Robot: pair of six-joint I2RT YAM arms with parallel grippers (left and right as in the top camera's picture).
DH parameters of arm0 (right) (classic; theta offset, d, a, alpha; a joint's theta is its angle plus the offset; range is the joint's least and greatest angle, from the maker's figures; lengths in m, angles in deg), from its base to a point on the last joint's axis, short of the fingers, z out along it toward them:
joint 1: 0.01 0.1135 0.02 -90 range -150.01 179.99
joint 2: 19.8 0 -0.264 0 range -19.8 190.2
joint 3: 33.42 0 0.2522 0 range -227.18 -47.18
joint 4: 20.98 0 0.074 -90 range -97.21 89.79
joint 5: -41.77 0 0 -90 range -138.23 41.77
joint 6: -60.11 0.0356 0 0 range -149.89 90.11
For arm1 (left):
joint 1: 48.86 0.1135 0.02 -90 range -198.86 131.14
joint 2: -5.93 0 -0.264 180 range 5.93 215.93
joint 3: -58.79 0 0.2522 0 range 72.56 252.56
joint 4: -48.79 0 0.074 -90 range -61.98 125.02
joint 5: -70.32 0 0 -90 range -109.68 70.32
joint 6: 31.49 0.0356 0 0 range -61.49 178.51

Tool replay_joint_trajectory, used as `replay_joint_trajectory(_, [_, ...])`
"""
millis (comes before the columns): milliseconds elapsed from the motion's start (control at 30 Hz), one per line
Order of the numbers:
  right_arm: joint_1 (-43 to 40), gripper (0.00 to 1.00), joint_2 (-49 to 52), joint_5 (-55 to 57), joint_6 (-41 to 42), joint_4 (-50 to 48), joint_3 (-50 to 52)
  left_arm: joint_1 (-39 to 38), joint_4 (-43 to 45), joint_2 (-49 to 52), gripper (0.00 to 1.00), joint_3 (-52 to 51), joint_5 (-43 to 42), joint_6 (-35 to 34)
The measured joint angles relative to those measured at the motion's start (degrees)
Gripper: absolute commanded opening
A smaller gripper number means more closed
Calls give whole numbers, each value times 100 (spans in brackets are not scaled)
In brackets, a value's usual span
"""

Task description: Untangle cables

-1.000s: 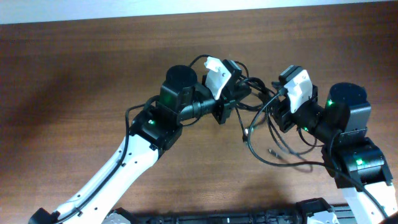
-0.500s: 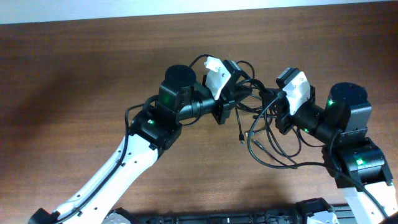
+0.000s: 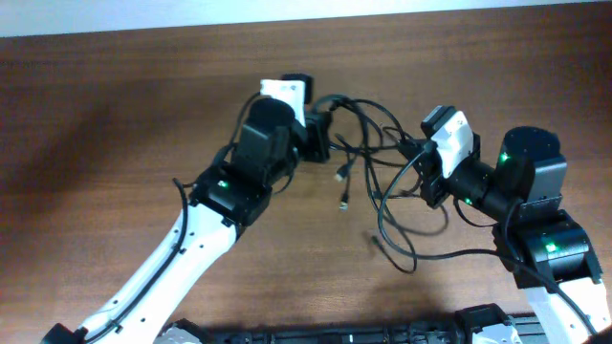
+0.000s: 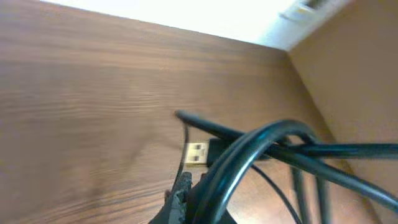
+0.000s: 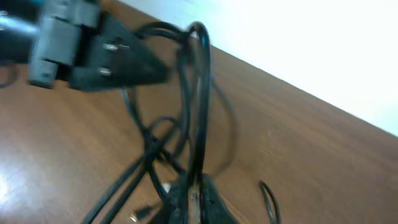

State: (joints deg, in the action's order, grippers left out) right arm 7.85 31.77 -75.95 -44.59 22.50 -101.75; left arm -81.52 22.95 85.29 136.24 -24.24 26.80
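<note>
Several thin black cables (image 3: 367,145) hang tangled between my two grippers above the wooden table (image 3: 115,115). My left gripper (image 3: 323,141) is shut on a cable strand; in the left wrist view (image 4: 189,198) the strand (image 4: 249,149) arcs up from the jaws, and a USB plug (image 4: 196,154) hangs beyond. My right gripper (image 3: 413,158) is shut on another strand, which shows in the right wrist view (image 5: 196,198), where the cables (image 5: 200,93) run up towards the left gripper (image 5: 155,70). Loose plug ends (image 3: 344,203) dangle between the grippers.
A wide cable loop (image 3: 411,266) hangs in the air below the right gripper. The table's far edge meets a white wall (image 3: 306,14). The right arm's base (image 3: 550,244) stands at the lower right.
My left gripper has swung left and back with its strand, pulling the tangle wider. The dangling plug ends have shifted left. The right gripper has hardly moved.
</note>
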Motion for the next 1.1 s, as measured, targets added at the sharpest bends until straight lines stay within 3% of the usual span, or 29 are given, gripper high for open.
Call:
replay_joint_trajectory(100, [-7,4,-22,796,533,2,0,192,-42,0,0,-2,52,-114])
replay_joint_trajectory(167, [-7,56,-22,1172,776,13,0,254,164,0,0,-2,-164,39])
replay_joint_trajectory(200, [-7,72,-22,1263,907,17,0,254,275,-2,0,-2,-393,221])
replay_joint_trajectory(333, [-24,78,-22,1106,957,26,0,254,509,-9,0,-2,-1178,852])
replay_joint_trajectory(500, [-24,78,-22,74,393,26,0,251,533,-9,0,-2,-2361,1731])
replay_joint_trajectory(700, [-24,73,33,-511,107,28,0,251,916,-9,0,-2,-3423,2094])
replay_joint_trajectory(767, [-24,53,120,-710,68,28,0,251,1113,-9,0,-2,-3753,2151])
replay_joint_trajectory(800, [-24,37,157,-776,52,24,0,251,1156,-9,0,-2,-3842,2164])
replay_joint_trajectory(833, [-24,11,195,-822,44,24,0,251,1191,-9,0,-2,-3904,2168])
replay_joint_trajectory(900, [-24,4,319,-881,13,26,0,251,1235,-9,0,-2,-4030,2170])
replay_joint_trajectory(1100, [-44,4,444,-907,35,26,0,254,1233,-13,0,-2,-3952,2184])
